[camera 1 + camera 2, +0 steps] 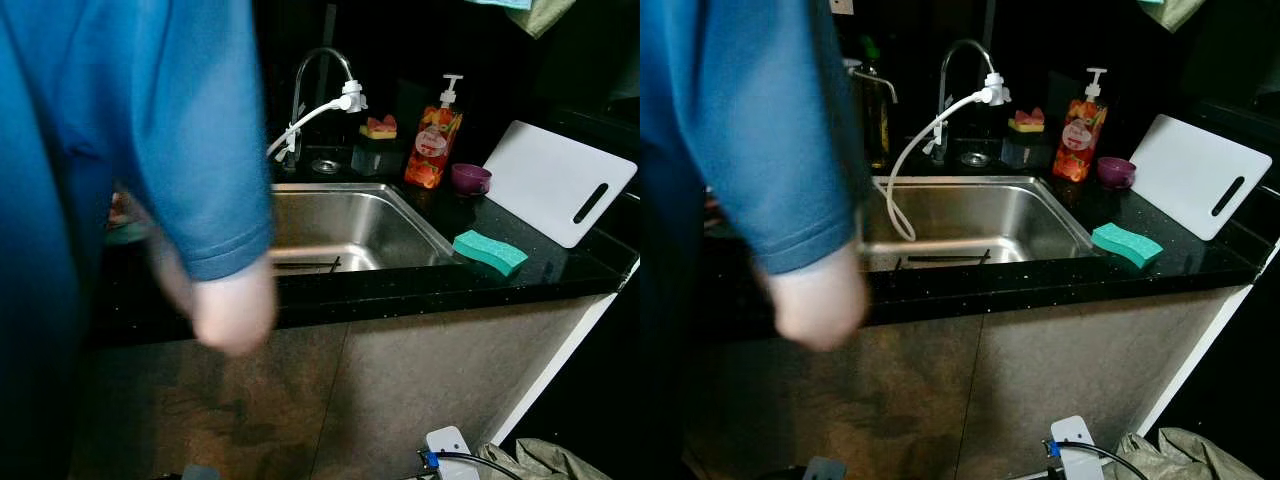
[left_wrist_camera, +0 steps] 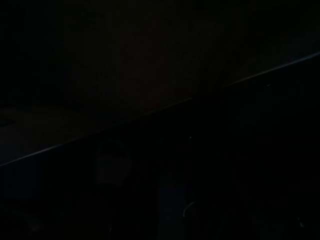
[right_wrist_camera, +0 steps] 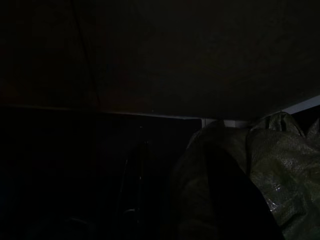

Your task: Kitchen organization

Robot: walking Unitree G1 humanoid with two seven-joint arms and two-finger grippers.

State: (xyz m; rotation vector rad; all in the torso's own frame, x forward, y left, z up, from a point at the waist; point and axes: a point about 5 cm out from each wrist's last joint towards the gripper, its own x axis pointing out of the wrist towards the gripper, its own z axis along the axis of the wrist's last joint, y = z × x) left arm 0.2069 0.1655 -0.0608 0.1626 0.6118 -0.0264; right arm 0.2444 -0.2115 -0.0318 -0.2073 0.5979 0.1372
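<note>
Nearby, person's arm (image 1: 200,200) beside sink (image 1: 350,225)

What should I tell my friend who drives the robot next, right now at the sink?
Both arms hang idle low in the dark; their fingers cannot be made out.
A person in a blue short-sleeved shirt stands close in front on the robot's left, elbow bent before the black counter.
On the counter right of the steel sink: green rectangular sponge near the front edge, white cutting board leaning at the back, small purple bowl, orange pump soap bottle.
The white hose from the tap drops into the sink.
Done: nothing visibly. Left: all the tidying, once the person is clear.
</note>
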